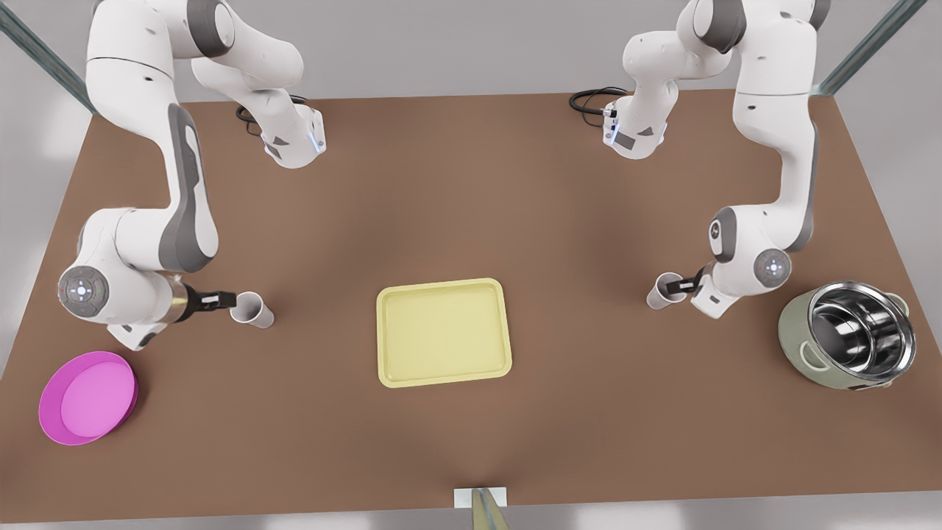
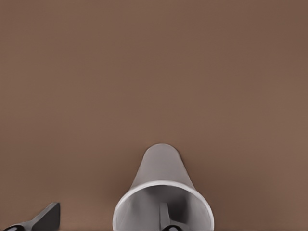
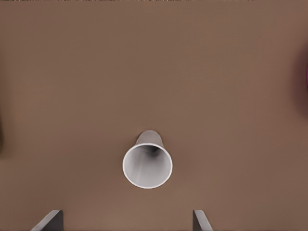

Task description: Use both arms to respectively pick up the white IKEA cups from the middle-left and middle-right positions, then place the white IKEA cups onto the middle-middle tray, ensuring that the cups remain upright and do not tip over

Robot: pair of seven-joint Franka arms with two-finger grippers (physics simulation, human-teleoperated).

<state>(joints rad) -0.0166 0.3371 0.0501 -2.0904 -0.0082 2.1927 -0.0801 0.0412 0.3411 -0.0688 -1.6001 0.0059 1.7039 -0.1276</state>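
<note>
1. Left tool (image 1: 681, 285): on the front view's right, low over the desk (image 1: 471, 184). It stands wide. One finger (image 2: 165, 216) is inside the near cup (image 1: 664, 291) and the other finger (image 2: 45, 219) is outside its wall.
2. Right tool (image 1: 221, 299): on the front view's left. It stands wide and holds nothing, with its tips just beside the far cup (image 1: 252, 309). In the right wrist view that cup (image 3: 147, 166) sits centred between the two fingers.
3. Both cups are upright on the desk, well apart from the tray (image 1: 444, 333), which lies between them.
4. Step in hand, as judged: secure both grasps.
   - Left: close gently on the rim wall and keep the wrist level, since a one-wall pinch may let the cup swing.
   - Right: advance until the cup is fully between the fingers, then close evenly so neither finger pushes it over.
5. Lift both straight up before moving inward.
6. Bystanders: magenta plate (image 1: 88, 397) and steel pot (image 1: 850, 335), both outside the likely paths.
</note>
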